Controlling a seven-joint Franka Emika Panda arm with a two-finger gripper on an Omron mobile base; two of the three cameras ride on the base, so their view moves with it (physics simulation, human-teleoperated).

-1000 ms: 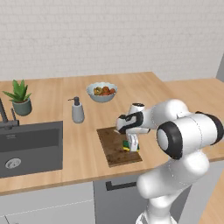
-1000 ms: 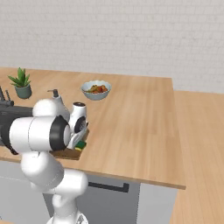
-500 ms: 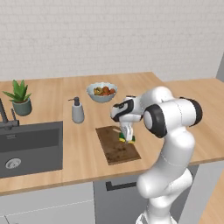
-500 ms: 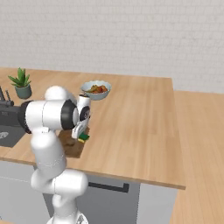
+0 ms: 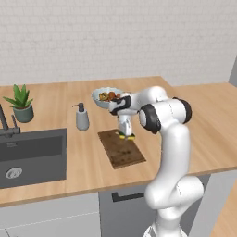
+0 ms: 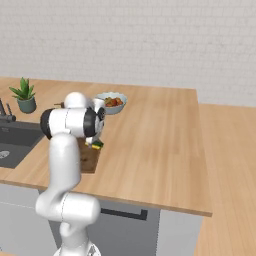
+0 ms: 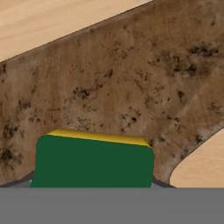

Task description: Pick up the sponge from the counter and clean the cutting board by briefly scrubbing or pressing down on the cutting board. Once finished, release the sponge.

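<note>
The dark brown, speckled cutting board [image 5: 121, 150] lies on the tan counter [image 5: 208, 120], just right of the sink. My gripper [image 5: 125, 131] points down over the board's far end, shut on the sponge [image 5: 127, 136]. The sponge rests against the board there. From the right base view the sponge [image 6: 97, 145] peeks out beside the hand [image 6: 95, 141], above the board [image 6: 89, 159]. In the hand view the green-topped sponge [image 7: 94, 159] with its yellow layer sits low in the picture on the stained board [image 7: 131, 78]. The board's handle notch shows at lower right.
A bowl of fruit [image 5: 106, 97] stands just behind the board. To its left is a grey soap dispenser [image 5: 82, 117]. The dark sink [image 5: 32, 155] and a potted plant [image 5: 21, 102] lie further left. Bare counter [image 6: 150, 135] stretches to the right of the board.
The gripper has carried the sponge along the board from its middle towards the far end, near the bowl. The elbow has swung up and back.
</note>
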